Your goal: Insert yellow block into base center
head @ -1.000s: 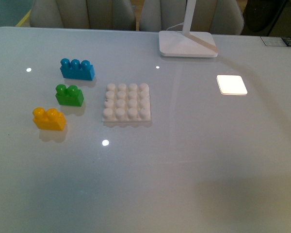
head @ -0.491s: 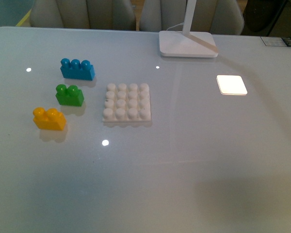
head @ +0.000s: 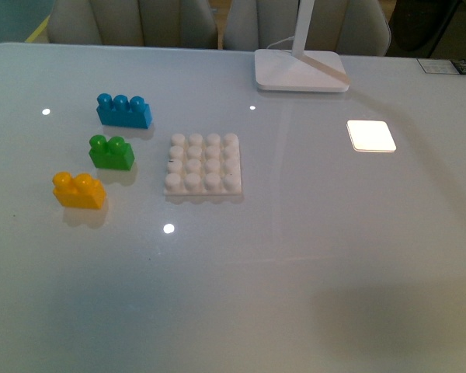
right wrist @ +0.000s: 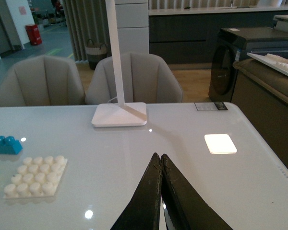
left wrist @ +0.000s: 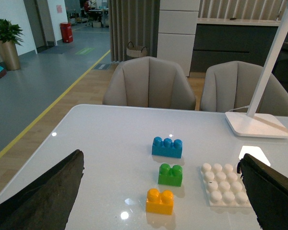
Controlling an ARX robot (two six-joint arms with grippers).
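The yellow block (head: 78,190) sits on the table at the left, nearest of a column of three bricks; it also shows in the left wrist view (left wrist: 160,201). The white studded base (head: 203,166) lies just right of the bricks, bare, and shows in the left wrist view (left wrist: 225,184) and the right wrist view (right wrist: 34,177). My left gripper (left wrist: 161,196) is open, its dark fingers (left wrist: 43,196) wide apart, held back from the yellow block. My right gripper (right wrist: 159,159) is shut and empty over bare table. Neither arm shows in the front view.
A green two-stud brick (head: 112,152) and a blue three-stud brick (head: 123,111) stand behind the yellow one. A white lamp foot (head: 300,70) stands at the back; a glowing white square patch (head: 370,135) lies at the right. Chairs stand beyond the far edge.
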